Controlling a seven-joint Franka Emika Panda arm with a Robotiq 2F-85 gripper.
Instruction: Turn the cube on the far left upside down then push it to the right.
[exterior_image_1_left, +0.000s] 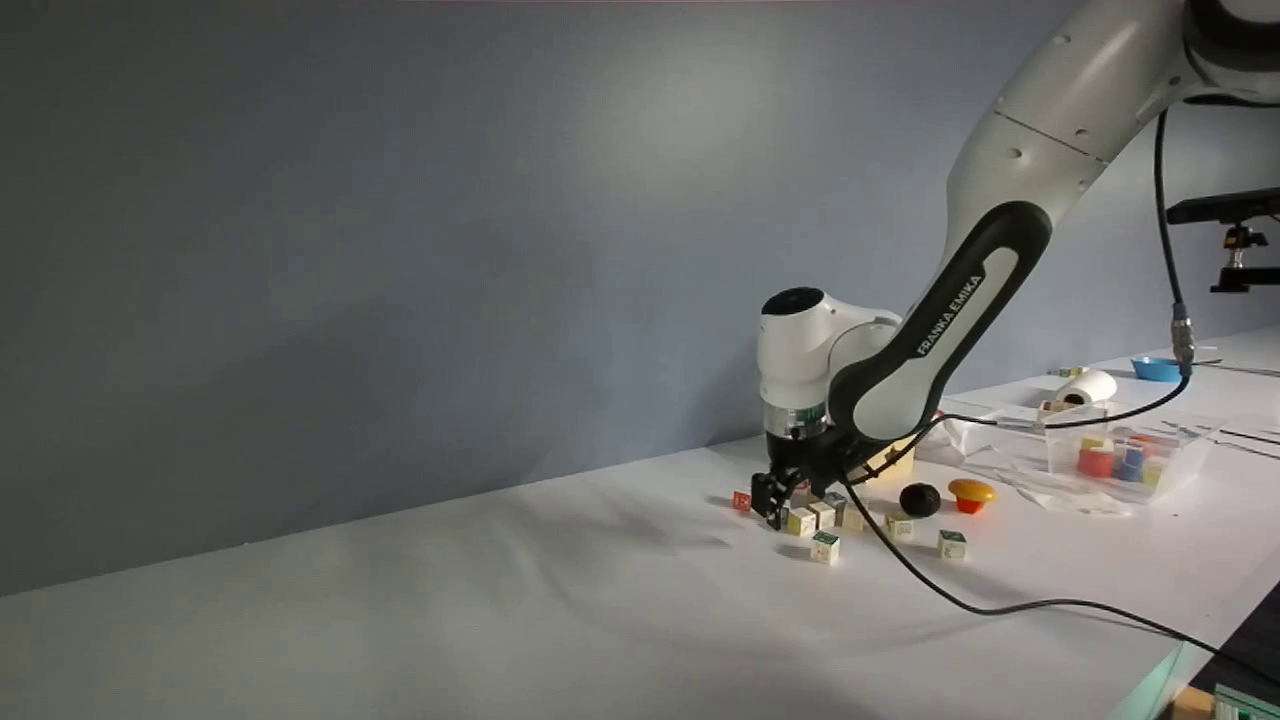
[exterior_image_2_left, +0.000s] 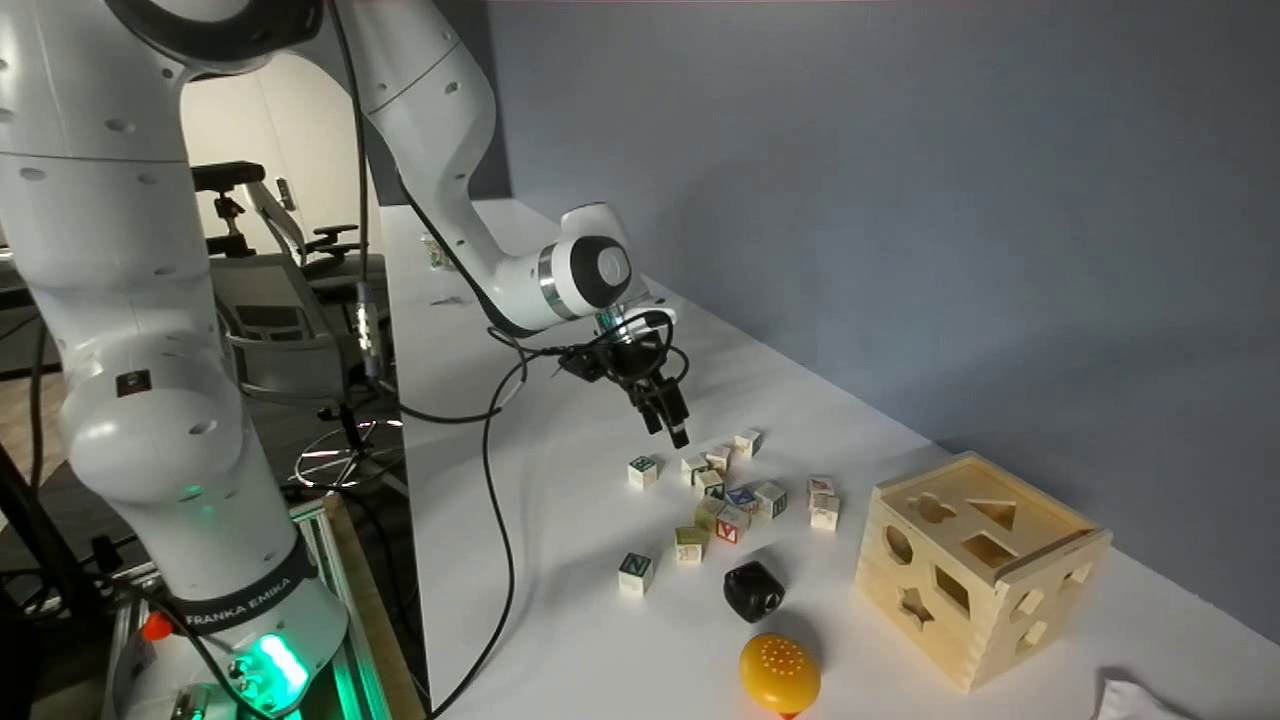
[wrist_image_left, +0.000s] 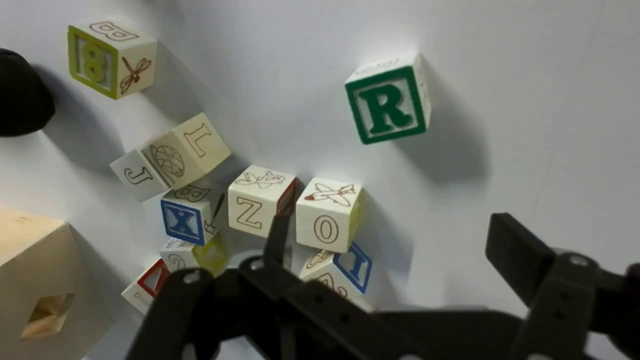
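1. My gripper (wrist_image_left: 390, 227) hangs low over the white table (wrist_image_left: 575, 125), near the scattered cream cubes (exterior_image_2_left: 709, 484); in the wrist view its two fingers (wrist_image_left: 520, 254) stand wide apart.
2. In that same view the airplane cube (wrist_image_left: 327, 215) shows within the gap, close to one finger; whether they touch, I can't tell.
3. I can't tell which cream cube the task means by far left. Leftmost in the wrist view is the dragonfly cube (wrist_image_left: 112, 60); in an exterior view it is the red-faced cube (exterior_image_1_left: 741, 501), near the gripper.
4. The R cube (wrist_image_left: 387, 102) sits on the table apart from the others, green letter up.
5. The Z cube (wrist_image_left: 257, 200) stands just beside the airplane cube, with the X cube (wrist_image_left: 182, 220) on its other side.
6. In an exterior view I see the black piece (exterior_image_2_left: 753, 591) near the yellow rounded piece (exterior_image_2_left: 780, 673), and the wooden box (exterior_image_2_left: 985, 590) by the wall (exterior_image_2_left: 1050, 250).
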